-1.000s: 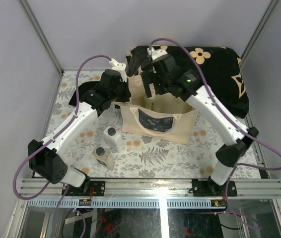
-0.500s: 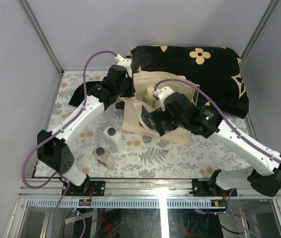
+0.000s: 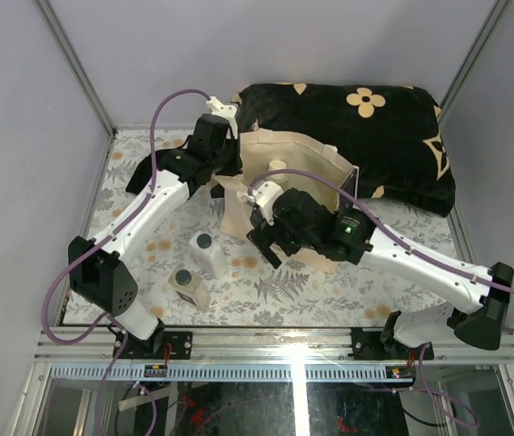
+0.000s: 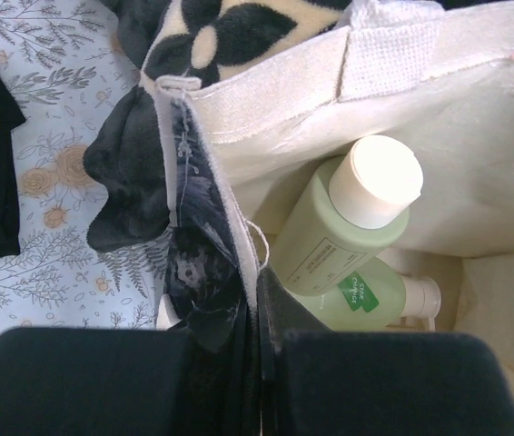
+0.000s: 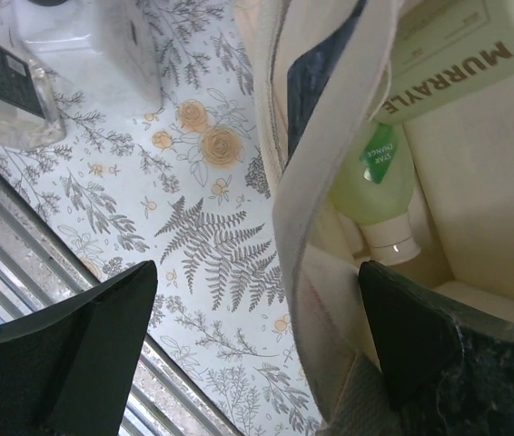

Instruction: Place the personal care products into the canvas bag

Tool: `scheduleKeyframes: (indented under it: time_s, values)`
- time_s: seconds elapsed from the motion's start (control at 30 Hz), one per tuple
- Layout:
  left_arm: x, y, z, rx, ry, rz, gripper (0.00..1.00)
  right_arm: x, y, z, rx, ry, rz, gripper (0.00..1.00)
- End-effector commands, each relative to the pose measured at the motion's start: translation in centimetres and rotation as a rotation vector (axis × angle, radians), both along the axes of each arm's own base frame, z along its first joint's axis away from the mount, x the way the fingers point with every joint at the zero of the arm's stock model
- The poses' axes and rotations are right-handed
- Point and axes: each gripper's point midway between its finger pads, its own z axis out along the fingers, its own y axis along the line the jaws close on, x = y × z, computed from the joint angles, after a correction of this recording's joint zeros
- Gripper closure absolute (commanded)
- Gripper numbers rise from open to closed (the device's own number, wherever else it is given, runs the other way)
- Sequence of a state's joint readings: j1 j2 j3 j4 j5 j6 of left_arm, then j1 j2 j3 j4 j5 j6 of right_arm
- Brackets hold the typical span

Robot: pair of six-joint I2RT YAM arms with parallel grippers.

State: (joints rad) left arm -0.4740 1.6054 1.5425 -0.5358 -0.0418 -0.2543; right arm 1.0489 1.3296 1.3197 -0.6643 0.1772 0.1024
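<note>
Right arm point(image 3: 393, 254): swung within the last second from above the mouth of the beige canvas bag with the dark floral panel point(image 3: 302, 168) to low across its front wall.
Right end effector point(image 5: 257, 272): released, fingers spread wide, carrying nothing; the bag's front wall shows between them in the wrist view, contact unclear.
Left end effector point(image 4: 259, 327): clenched on the bag's left rim, pinching the fabric, seemingly to keep the mouth open and the bag standing for drops.
Two pale green bottles with beige round caps point(image 4: 352, 232): at the bottom inside the bag, one leaning cap-up over the other, which lies on its side.
White bottle with dark cap point(image 3: 207, 254): upright on the floral-patterned desk point(image 3: 330, 282), just in front of the bag's left corner.
Squat clear-tan bottle with dark cap point(image 3: 189, 286): beside the white one, farther from the bag.
Black cushion with beige flowers point(image 3: 366, 118): right behind the bag, likely propping its back wall.
Progress: judged about half done, two bottles outside the bag.
Next: probably a right-hand grip on the bag's front wall.
</note>
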Motion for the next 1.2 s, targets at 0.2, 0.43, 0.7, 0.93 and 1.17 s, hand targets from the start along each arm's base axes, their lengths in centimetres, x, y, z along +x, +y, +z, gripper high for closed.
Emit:
scheduleKeyframes:
  time_s: [0.2, 0.43, 0.7, 0.93, 1.17]
  values:
    - [2.5, 0.7, 2.5, -0.047, -0.125, 0.058, 1.0, 2.6, -0.4, 9.5, -0.025, -0.255, -0.059, 0.0]
    - [2.8, 0.8, 2.1, -0.044, -0.122, 0.064, 1.0, 0.0, 1.3, 9.4, 0.031, -0.155, 0.058, 0.0]
    - [4.3, 1.6, 3.5, -0.052, -0.148, 0.09, 1.0, -4.0, 4.8, 3.8, 0.053, -0.037, 0.219, 0.01]
    - [4.8, 2.0, 4.8, -0.064, -0.158, 0.088, 1.0, -4.5, 7.6, 0.4, 0.049, -0.027, 0.308, 0.0]
    - [4.3, 1.9, 5.3, -0.073, -0.151, 0.067, 1.0, -4.2, 10.6, -4.5, 0.008, 0.004, 0.381, 0.0]
